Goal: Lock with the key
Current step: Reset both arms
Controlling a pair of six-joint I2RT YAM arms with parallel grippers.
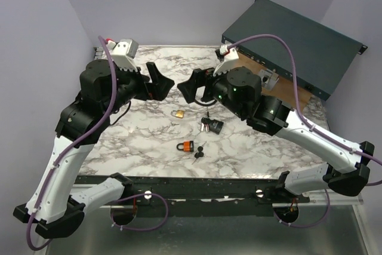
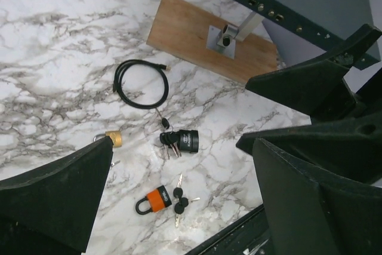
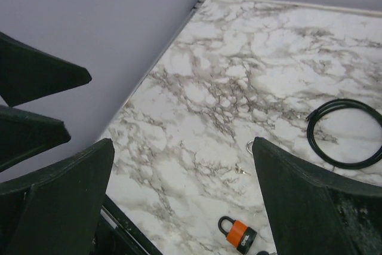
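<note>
- Here, both my arms hang over the marble table, and the two grippers face each other above its middle without touching.
- My left gripper is spread as wide as it goes. Nothing sits between its fingers and it holds nothing.
- My right gripper is also wide apart, with the orange padlock on the marble showing in the gap and nothing in its grasp.
- The orange padlock lies flat toward the near edge of the table, with a few black-headed keys just beside its body.
- I cannot tell whether any key is in its keyhole.
- The black padlock lies a little farther in, with a second key bunch touching its side.
- The brass padlock lies on the marble below the gap between my two grippers. From my left wrist, one finger partly covers it.
- All three locks lie on the table, clear of my fingers.
- A coiled black cable lies beyond the locks.
- Past it a wooden board carries a small metal fitting.
- A dark metal case sits tilted at the far right corner.
</note>
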